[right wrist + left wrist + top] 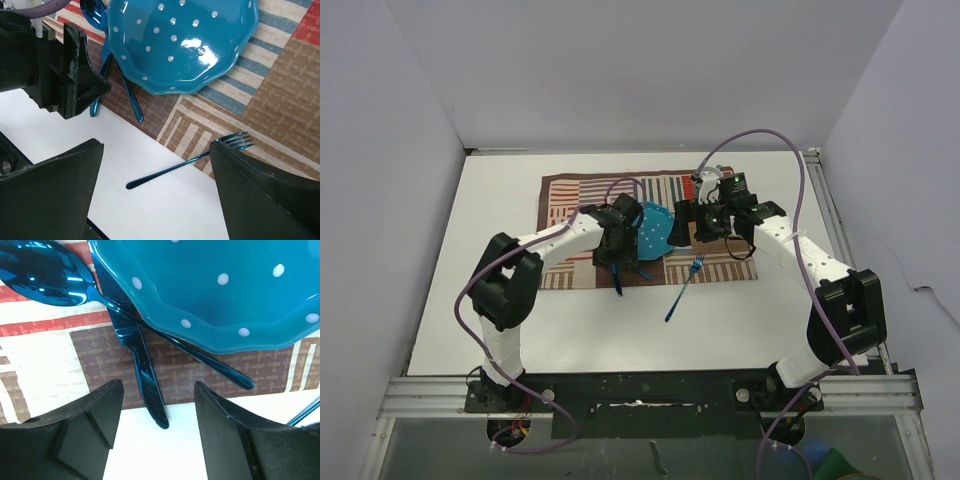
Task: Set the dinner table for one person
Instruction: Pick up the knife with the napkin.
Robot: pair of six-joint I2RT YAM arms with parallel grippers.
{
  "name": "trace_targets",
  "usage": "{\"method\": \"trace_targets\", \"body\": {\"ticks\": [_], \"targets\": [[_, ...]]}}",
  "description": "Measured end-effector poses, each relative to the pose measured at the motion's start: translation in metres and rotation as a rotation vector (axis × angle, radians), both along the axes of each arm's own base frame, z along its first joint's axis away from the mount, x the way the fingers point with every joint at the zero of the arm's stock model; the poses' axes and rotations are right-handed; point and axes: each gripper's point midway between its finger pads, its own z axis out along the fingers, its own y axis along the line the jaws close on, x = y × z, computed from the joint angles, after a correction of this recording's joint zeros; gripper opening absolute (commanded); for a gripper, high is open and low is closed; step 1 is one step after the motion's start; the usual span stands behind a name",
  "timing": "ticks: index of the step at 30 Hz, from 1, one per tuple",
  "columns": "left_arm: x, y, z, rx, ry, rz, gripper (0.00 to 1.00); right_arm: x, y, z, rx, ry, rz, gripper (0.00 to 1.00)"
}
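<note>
A teal plate with white dots (pixel 657 232) (pixel 220 285) (pixel 182 40) lies on a striped cloth mat (pixel 570 200) on the white dinner table (pixel 500 330). A blue spoon (pixel 40 272) and a blue knife (pixel 147 380) lie at its left, the knife's upper part tucked under the rim. My left gripper (pixel 620 247) (pixel 156 392) hovers open just over the knife's handle end, holding nothing. A blue fork (pixel 683 290) (pixel 185 162) lies slanted, tines on the mat and handle on the table. My right gripper (pixel 706 226) (pixel 156 150) stands open above it, empty.
The mat's near edge (pixel 210 395) crosses under both grippers, and the knife's handle end overhangs it onto the table. In the right wrist view the left gripper's fingers (pixel 75 75) sit close at the left. Aluminium rails (pixel 650 395) run along the table's near edge by the arm bases.
</note>
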Motion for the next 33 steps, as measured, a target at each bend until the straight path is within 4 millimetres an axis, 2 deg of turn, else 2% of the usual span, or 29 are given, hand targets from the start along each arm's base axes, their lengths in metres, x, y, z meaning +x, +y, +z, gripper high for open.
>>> {"method": "trace_targets", "body": {"ticks": [6, 17, 23, 33], "targets": [[0.006, -0.005, 0.001, -0.017, -0.019, 0.003, 0.6, -0.001, 0.002, -0.001, 0.01, 0.008, 0.011, 0.91], [0.016, -0.018, 0.003, -0.068, -0.056, 0.009, 0.6, -0.003, 0.004, -0.017, 0.006, 0.056, 0.025, 0.91], [0.011, -0.022, -0.015, -0.05, -0.021, -0.002, 0.6, -0.003, 0.004, -0.017, 0.005, 0.054, 0.027, 0.91], [0.009, -0.025, -0.014, -0.05, -0.023, -0.012, 0.6, -0.003, 0.004, -0.017, 0.003, 0.051, 0.03, 0.91]]}}
